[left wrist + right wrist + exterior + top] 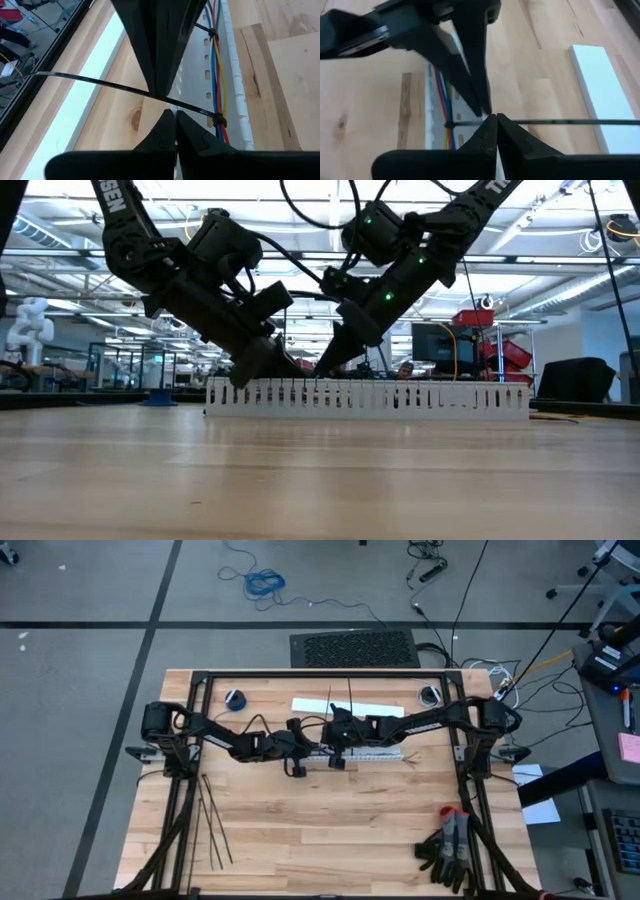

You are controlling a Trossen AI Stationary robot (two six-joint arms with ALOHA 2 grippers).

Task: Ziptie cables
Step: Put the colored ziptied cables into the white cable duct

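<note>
Together, both grippers meet over the white slotted duct in the middle of the table. The cables lie inside that duct as a run of red, green, blue and yellow wires, with a black ziptie looped around them and its knot sitting against the wires. The long free tail of that ziptie sticks out sideways from the duct across the wood toward the flat white strip.

The left gripper has its fingers pressed together, tips right beside the ziptie tail, a short way out from the wires; from its wrist view I cannot tell whether the tail is pinched or only passes in front of the tips. The right gripper is also closed, its tips meeting at the tail just beside the bundle, with the left arm's fingers coming down next to them.

Spare zipties lie in a loose fan on the near left part of the table, well apart from both grippers. A pair of black gloves rests at the near right corner.
</note>
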